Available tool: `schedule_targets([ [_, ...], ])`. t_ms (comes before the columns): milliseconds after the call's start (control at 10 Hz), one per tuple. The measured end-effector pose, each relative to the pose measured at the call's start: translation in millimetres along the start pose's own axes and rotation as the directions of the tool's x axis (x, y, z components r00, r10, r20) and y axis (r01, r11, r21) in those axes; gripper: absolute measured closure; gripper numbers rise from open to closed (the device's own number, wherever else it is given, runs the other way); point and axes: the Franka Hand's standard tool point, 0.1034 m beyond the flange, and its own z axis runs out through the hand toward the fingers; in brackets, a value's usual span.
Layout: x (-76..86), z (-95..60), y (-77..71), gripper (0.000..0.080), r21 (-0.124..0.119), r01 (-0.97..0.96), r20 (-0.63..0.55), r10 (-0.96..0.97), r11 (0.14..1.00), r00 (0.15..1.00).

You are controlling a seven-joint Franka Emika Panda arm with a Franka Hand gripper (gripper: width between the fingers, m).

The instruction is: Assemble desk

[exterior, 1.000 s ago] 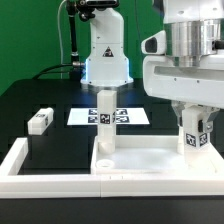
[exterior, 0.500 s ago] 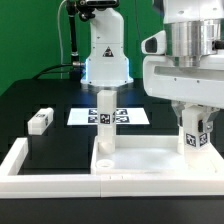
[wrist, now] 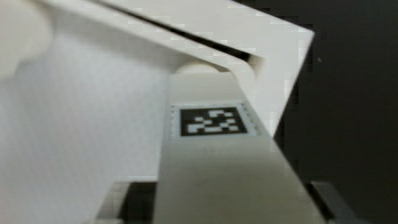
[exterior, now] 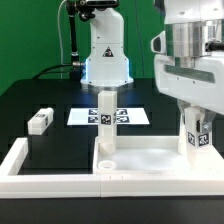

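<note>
At the exterior view's left, a loose leg lies on its side on the black desk, well apart from the jaws. The white border bars run along the left and front. Further right, the marker board lies flat in front of the arm's base. A standing leg is upright on the tray-like top, at its far corner on the exterior view's left.

At the exterior view's right, the jaws point straight down and are clamped on the held leg, which hangs upright below them. Its lower end is at the top's corner on that side; whether it touches the top cannot be told. In the wrist view this leg fills the gap between the jaws, its square tag faces the camera, and its far end meets the top's raised rim.
</note>
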Motion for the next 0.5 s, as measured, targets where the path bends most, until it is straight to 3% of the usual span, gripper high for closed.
schedule_targets([
  [100,-4.7,1.1,1.0,0.0506,0.004,-0.154,0.011,0.154,0.988,0.988],
  [300,-17.4,3.2,-0.4,0.0506,0.052,-0.451,0.05,0.449,0.891,0.892],
  [500,-17.0,3.4,0.2,0.0497,0.054,-0.459,0.045,0.457,0.887,0.888],
])
